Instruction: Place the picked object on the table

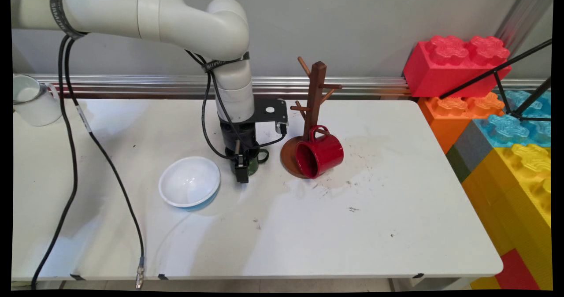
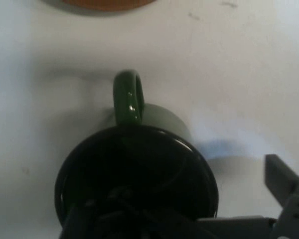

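- White bowl point(image 1: 189, 182): round, glossy, with a blue outer band; it sits on the table point(image 1: 308, 226) nearest the front edge, just left of the tool.
- Tool point(image 1: 241, 167): black, pointing straight down over the green mug point(image 1: 252, 161). One finger point(image 2: 281, 181) stands outside the mug's rim; the other seems to reach into the dark interior, but whether the fingers grip the wall cannot be told.
- Green mug: upright, glossy, dark inside, with a loop handle point(image 2: 127, 97) turned towards the mug tree.
- Red mug point(image 1: 319, 154): glossy, tilted with its mouth facing front-left; it hangs from a peg of the mug tree point(image 1: 313, 98), handle up, near the green mug's handle.
- Mug tree: brown wood, an upright post with angled pegs.
- Table: white, smooth, scuffed with dark marks around the red mug.
- White cup point(image 1: 33, 99): at the far left corner, well apart.
- Toy bricks point(image 1: 498, 125): large, studded, in red, orange, blue and yellow, stacked beyond the right edge.
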